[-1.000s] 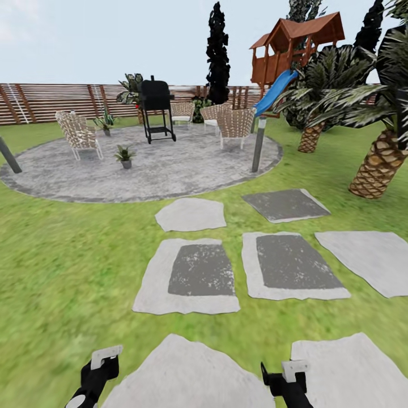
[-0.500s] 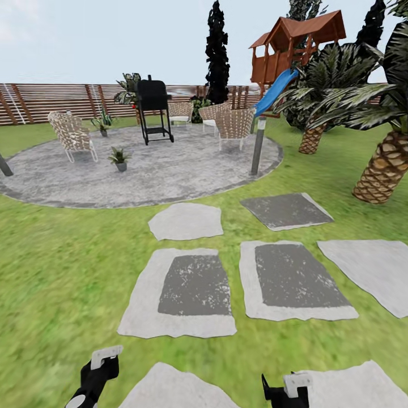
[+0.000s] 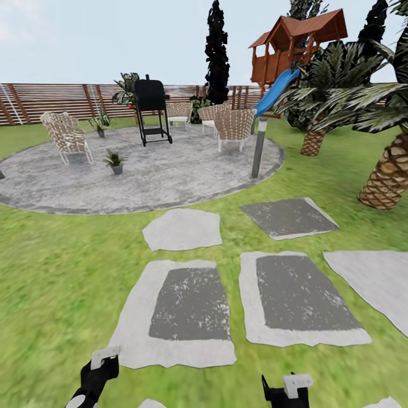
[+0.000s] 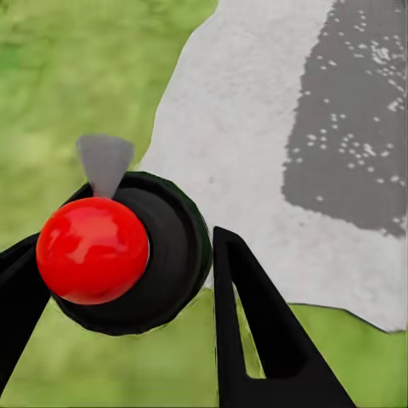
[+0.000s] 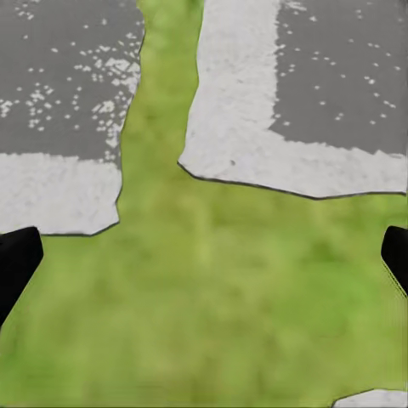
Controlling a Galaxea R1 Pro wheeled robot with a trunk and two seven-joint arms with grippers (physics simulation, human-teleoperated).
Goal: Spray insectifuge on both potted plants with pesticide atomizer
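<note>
Landmark: black grill [image 3: 151, 110], standing at back of round grey paving [image 3: 170, 170]. Wicker chair [image 3: 63, 137] well left of grill; three more wicker chairs [image 3: 234, 127] to its right. Grey post [image 3: 259, 146] further right, at paving edge. Wooden playhouse [image 3: 299, 42] with blue slide [image 3: 274, 92] behind, right of grill. Palm trunk [image 3: 391, 175] far right. Stepping stones [image 3: 182, 228] on grass, nearer than grill

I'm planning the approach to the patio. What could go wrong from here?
The nearer potted plant and the farther potted plant both look distant, so spraying from here would likely miss them. The farther one stands close to a wicker chair, which the base or an arm might clip.
</note>
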